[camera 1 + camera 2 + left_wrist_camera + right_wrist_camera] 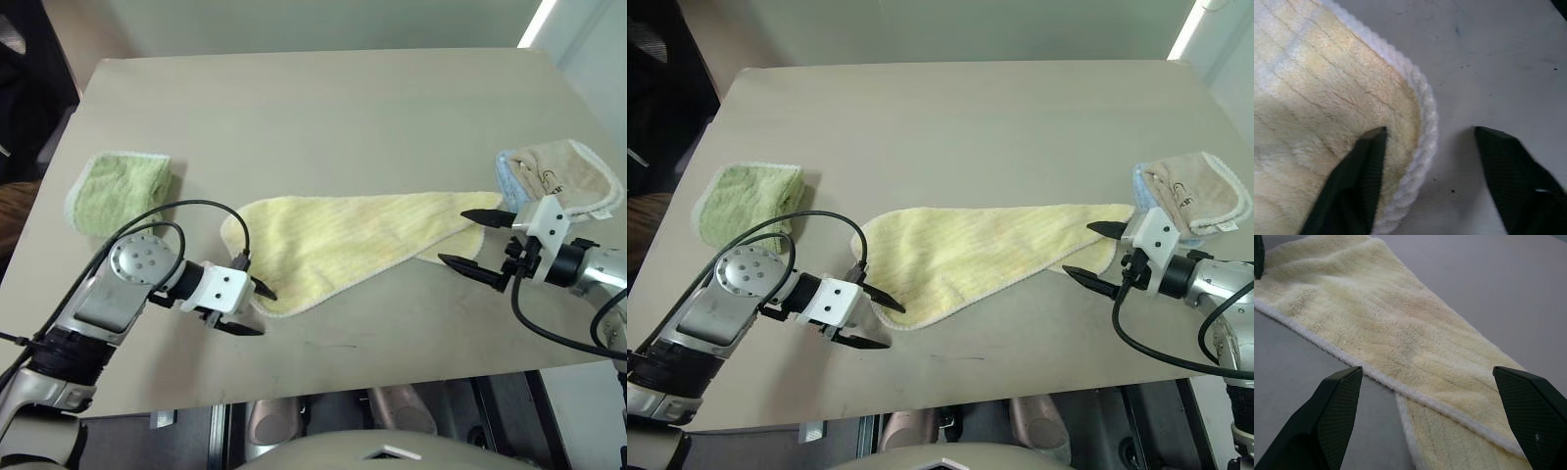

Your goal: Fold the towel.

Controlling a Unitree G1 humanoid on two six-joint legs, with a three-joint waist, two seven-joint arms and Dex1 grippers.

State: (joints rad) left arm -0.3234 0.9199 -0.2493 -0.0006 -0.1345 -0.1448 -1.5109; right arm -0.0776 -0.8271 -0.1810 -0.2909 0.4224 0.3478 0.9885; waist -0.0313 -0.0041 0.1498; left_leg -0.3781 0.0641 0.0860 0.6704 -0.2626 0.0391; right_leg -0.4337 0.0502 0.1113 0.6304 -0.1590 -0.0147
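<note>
The pale yellow towel (353, 240) lies stretched across the table's middle, twisted into a long tapering shape with a white hem. My left gripper (257, 310) is at its near left corner. In the left wrist view one finger (1359, 171) rests on the terry cloth and the other stands on the bare table, with the hem between them and the jaws apart. My right gripper (456, 237) is open wide at the towel's narrow right end. In the right wrist view the towel (1400, 333) lies just ahead of its spread fingers, untouched.
A folded green towel (120, 188) lies at the left of the table (313, 108). A beige towel with a dark logo (563, 176) sits on a pale blue cloth at the right edge, just behind my right gripper. The table's front edge runs close under both arms.
</note>
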